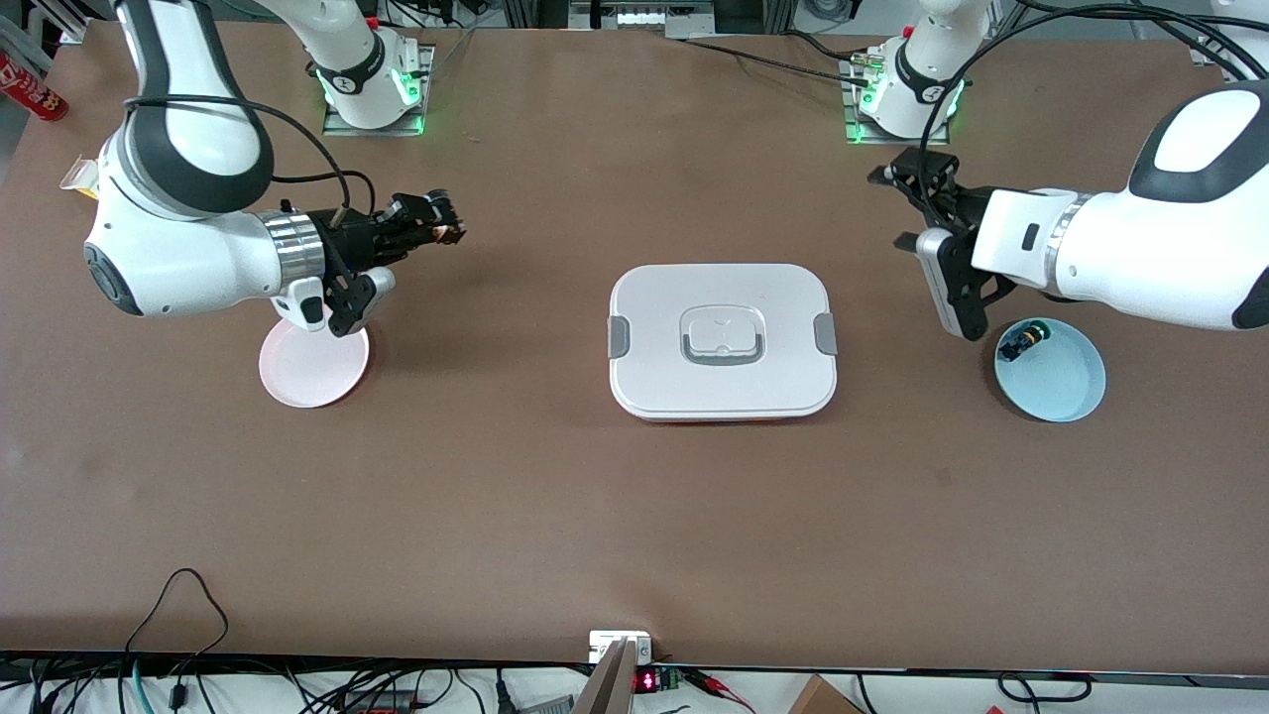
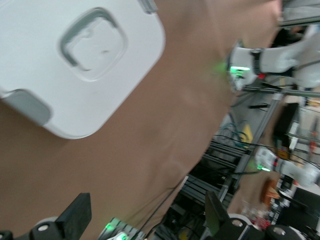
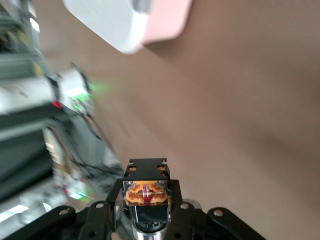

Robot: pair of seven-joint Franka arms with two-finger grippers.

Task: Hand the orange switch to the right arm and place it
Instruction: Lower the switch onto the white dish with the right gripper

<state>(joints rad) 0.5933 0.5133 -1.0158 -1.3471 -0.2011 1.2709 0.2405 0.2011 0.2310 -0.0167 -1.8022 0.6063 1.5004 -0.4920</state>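
With the orange switch (image 3: 147, 193) pinched in my right gripper (image 1: 436, 220) and my left gripper (image 1: 917, 203) spread and waiting, I should lower squarely over the pink plate (image 1: 297, 377) before releasing.

My brown desk (image 1: 555, 496) fills the room's middle; black cables (image 1: 178, 605) trail off its near edge, and a red can (image 1: 30, 89) sits at one corner.

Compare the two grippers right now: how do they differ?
The right gripper is shut on the orange switch above the table, beside the pink plate; the left gripper is open and empty, near the blue plate. Both are black and point sideways toward the white box.
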